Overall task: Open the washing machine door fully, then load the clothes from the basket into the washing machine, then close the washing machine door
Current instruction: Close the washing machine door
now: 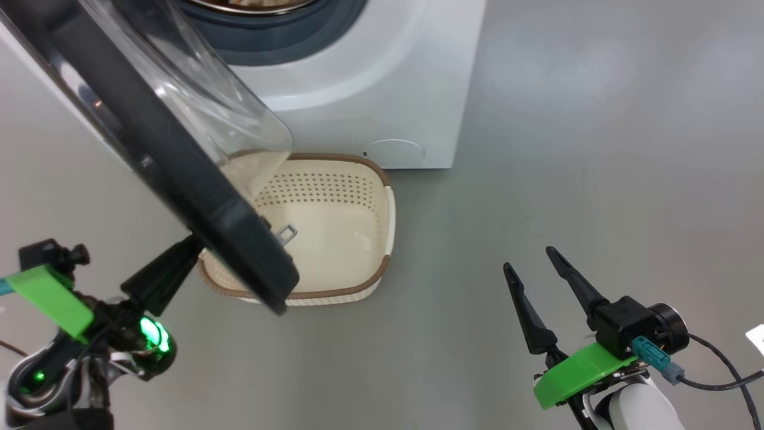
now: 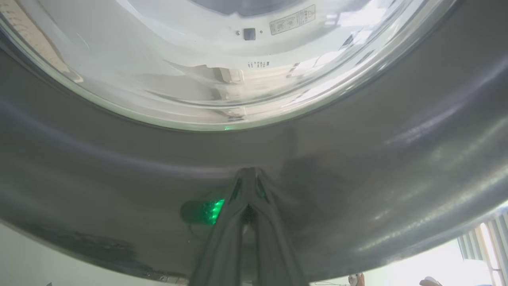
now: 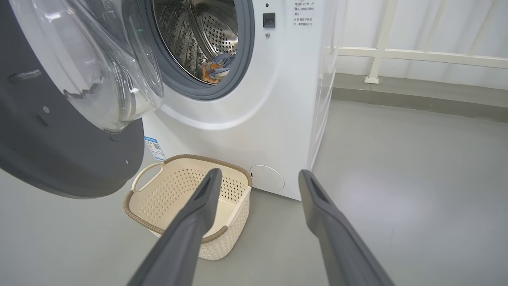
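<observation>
The left gripper (image 2: 249, 171), its two dark fingers pinched fully together, is pressing its tips against the glossy black rim of the washing machine door (image 2: 119, 171), just below the clear glass window. In the head view this gripper (image 1: 188, 246) is reaching up at the lower left, its tips meeting the door's (image 1: 179, 161) lower edge. The right gripper (image 1: 528, 258) is hovering at the lower right with its fingers spread wide, gripping nothing, well apart from the door. The door is standing partly open, swung out above the basket (image 1: 358, 291), which is sitting on the grey floor just in front of the washing machine (image 1: 370, 89). In the right wrist view, the clothes (image 3: 216, 69) are lying inside the steel drum (image 3: 198, 31).
</observation>
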Tool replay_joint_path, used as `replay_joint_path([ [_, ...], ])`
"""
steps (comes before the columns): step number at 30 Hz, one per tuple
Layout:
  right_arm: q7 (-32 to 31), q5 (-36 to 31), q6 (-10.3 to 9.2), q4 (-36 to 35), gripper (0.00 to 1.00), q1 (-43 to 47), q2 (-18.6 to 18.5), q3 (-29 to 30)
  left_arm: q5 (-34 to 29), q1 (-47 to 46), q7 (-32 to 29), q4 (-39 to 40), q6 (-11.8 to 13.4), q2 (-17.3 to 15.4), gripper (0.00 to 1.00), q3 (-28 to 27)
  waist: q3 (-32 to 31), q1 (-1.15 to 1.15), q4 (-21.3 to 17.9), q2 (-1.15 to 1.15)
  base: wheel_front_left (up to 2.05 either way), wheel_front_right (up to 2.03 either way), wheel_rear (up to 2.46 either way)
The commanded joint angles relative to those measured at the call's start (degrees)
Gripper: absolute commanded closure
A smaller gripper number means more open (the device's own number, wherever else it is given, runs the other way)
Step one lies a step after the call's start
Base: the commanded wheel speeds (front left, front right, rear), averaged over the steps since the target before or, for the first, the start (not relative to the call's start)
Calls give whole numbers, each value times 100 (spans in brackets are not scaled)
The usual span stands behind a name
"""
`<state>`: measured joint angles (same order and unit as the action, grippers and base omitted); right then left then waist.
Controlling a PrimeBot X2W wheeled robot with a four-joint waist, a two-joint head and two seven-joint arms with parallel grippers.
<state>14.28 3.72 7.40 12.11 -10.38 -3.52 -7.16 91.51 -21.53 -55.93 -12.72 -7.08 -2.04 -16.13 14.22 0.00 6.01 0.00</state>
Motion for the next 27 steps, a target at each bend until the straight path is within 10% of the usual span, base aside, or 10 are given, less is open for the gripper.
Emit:
replay_joint_path([
  [1,72,79,9,-159,0,-105,64,-136,85,-186,32,87,-41,-86,100,-34,39,0,-156,0,0,0,0],
  [27,72,402,9,-272,0,-228,64,-111,457,-1073,2819,-612,-41,-84,100,943,348,0,-1209,0,0,0,0],
])
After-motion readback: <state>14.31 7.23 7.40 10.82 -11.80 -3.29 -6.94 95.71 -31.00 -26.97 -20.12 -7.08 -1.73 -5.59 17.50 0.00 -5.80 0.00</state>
